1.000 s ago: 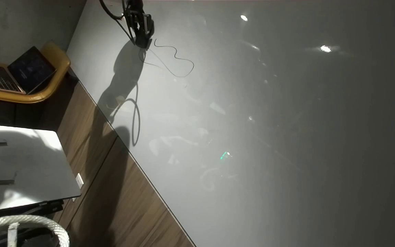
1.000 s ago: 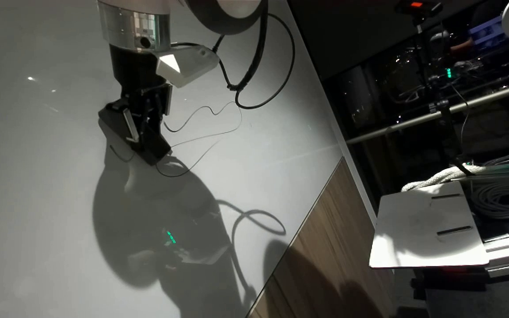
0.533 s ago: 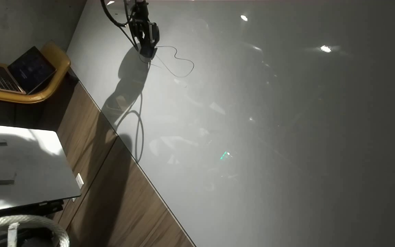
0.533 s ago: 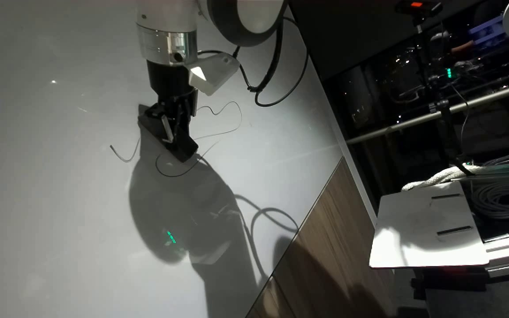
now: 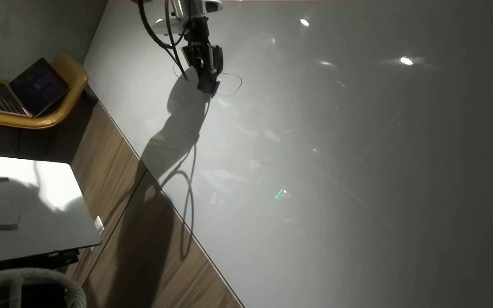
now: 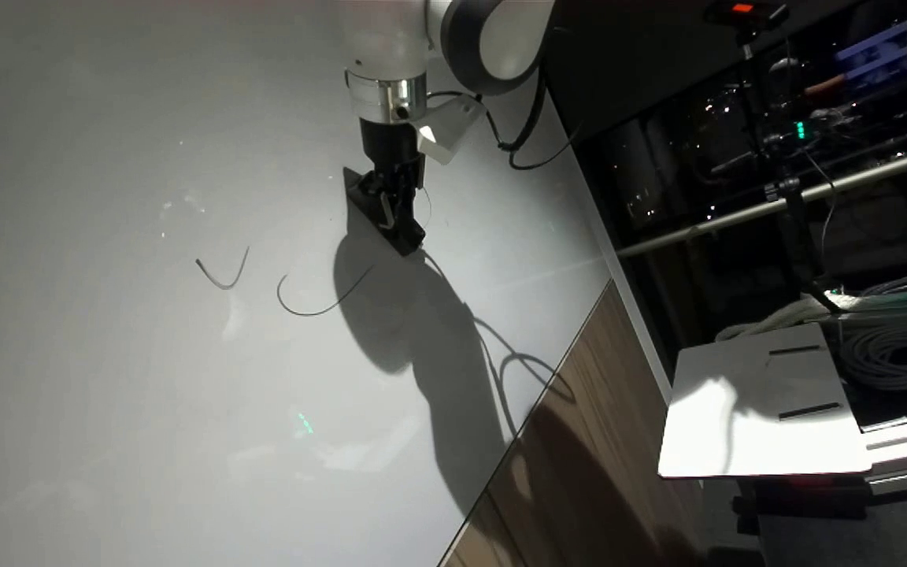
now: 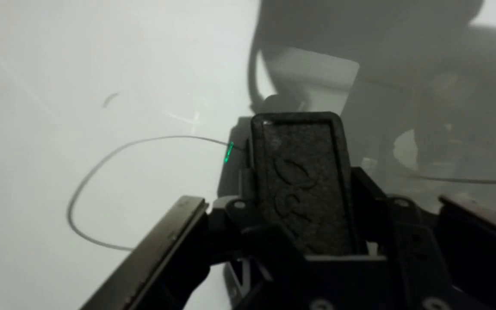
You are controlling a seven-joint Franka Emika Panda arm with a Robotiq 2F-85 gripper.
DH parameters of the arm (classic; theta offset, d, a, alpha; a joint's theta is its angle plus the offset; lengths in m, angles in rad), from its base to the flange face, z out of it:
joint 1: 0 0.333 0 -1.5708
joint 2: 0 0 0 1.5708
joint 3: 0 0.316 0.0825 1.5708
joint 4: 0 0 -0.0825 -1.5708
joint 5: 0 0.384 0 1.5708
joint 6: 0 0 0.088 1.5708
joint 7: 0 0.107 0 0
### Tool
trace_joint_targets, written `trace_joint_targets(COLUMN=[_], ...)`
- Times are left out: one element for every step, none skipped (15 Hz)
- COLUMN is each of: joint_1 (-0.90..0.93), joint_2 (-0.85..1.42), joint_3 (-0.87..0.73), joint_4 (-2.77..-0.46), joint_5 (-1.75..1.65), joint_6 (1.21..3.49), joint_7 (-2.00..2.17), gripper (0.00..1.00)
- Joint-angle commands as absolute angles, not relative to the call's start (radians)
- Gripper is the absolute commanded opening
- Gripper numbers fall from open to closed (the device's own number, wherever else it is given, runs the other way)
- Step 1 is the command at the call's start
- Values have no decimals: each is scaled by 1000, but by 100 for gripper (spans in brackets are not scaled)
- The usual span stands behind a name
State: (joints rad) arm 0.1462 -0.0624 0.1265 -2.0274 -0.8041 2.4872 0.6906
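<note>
My gripper (image 7: 302, 185) is shut on a black block (image 7: 304, 155) with raised script on its face, much like a whiteboard eraser. In both exterior views the block (image 6: 411, 241) sits slanted at or very near the white glossy surface (image 6: 107, 354); exact contact is hard to see. A thin dark drawn line (image 7: 73, 198) loops to the left of the block in the wrist view, and another stretch runs off at the right. In an exterior view a curved piece of line (image 6: 312, 314) and a short piece lie apart, left of the gripper. The block and arm hide part of the line.
A wood-grain panel (image 5: 178, 252) borders the white surface. An open laptop (image 5: 37, 90) rests on a yellow chair (image 5: 81, 77). Nearby are a flat board (image 5: 37, 214) and thick rope (image 5: 71, 291). A black cable (image 6: 532, 126) hangs from the arm. A stand (image 6: 796, 213) carries equipment.
In both exterior views the arm, block and shadow have moved rightward. Surface uncovered behind the block shows the drawn line broken into separate pieces. The grip has stayed the same.
</note>
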Motion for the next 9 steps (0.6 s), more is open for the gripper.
trace_joint_targets(joint_1=[51,31,11,-10,-29,-49,-67,-80,-92], joint_2=[-87,-96,-105,-114,-121,-127,-130,-134,-135], joint_3=[56,41,26,10,-5,-20,-32,-42,-47], joint_4=[-2036,-2044,-2052,-2059,-2064,-2067,-2068,-2069,-2070], joint_5=[-805,-801,-797,-790,-784,-779,-776,-765,-762], joint_6=[2567,2579,2591,2601,2611,2622,2630,2638,2648], joint_7=[626,612,597,583,569,556,545,532,529], gripper=[29,29,29,29,29,29,29,29,29])
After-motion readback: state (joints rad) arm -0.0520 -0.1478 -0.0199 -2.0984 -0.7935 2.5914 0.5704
